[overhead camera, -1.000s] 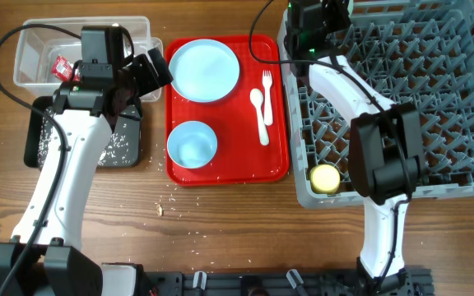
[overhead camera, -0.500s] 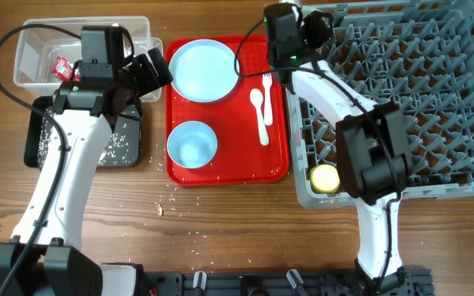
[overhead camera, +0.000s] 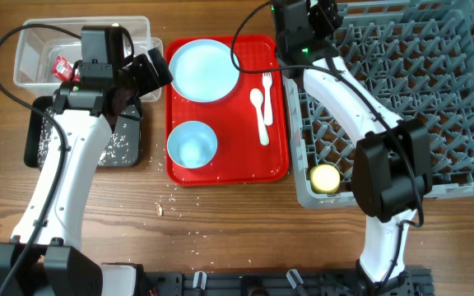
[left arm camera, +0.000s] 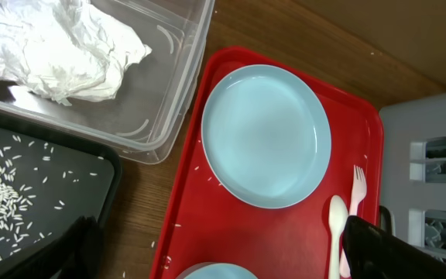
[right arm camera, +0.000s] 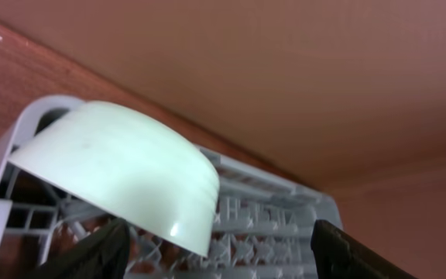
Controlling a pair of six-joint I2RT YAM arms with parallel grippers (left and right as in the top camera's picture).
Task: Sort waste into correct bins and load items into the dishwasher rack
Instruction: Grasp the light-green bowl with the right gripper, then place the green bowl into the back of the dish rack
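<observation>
My right gripper [right arm camera: 223, 256] is open over the far left corner of the grey dishwasher rack [overhead camera: 434, 99]. A mint bowl [right arm camera: 122, 174] leans rim-down on the rack's pegs just ahead of the fingers, free of both. In the overhead view the right gripper [overhead camera: 311, 15] hides that bowl. My left gripper [left arm camera: 231, 260] is open and empty, hovering over the red tray's [overhead camera: 229, 164] left edge. On that tray lie the pale blue plate [overhead camera: 204, 70], a blue bowl [overhead camera: 192, 141], the white fork [overhead camera: 267, 80] and the spoon [overhead camera: 259, 107]. The yellow cup [overhead camera: 326, 178] stands in the rack.
The clear tub [overhead camera: 31, 41] at the far left holds a red wrapper [overhead camera: 60, 67] and a white napkin [left arm camera: 60, 50]. A black tray [overhead camera: 44, 148] in front of it holds rice crumbs. A few crumbs [overhead camera: 160, 210] lie on the wooden table.
The right wrist swung left over the rack's corner, then back a little to the right, and its jaws opened. The left arm has stayed still.
</observation>
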